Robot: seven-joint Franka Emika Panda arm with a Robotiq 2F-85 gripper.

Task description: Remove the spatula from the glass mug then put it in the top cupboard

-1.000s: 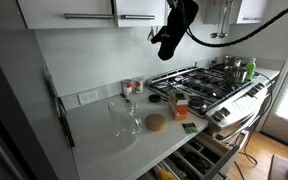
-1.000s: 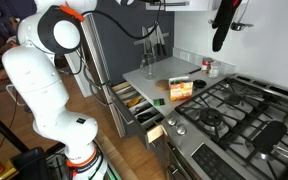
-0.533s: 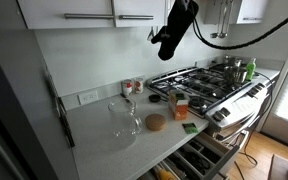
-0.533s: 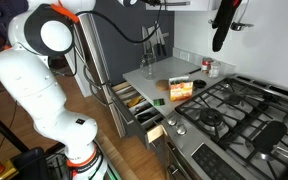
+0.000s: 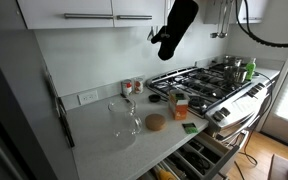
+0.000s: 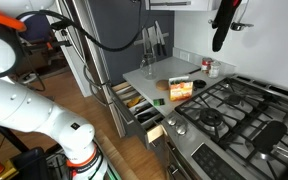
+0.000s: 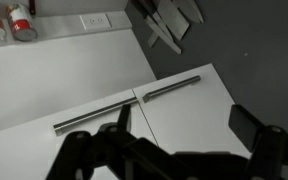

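My gripper [image 5: 169,38] hangs upper centre beside the closed top cupboard [image 5: 89,10]; fingers fully open. I'd open a door before bringing the spatula, unseen here.

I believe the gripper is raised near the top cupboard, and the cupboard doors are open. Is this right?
Not quite. The gripper is raised near the top cupboard, but its doors are shut: the wrist view shows both fronts closed, bar handles in line.
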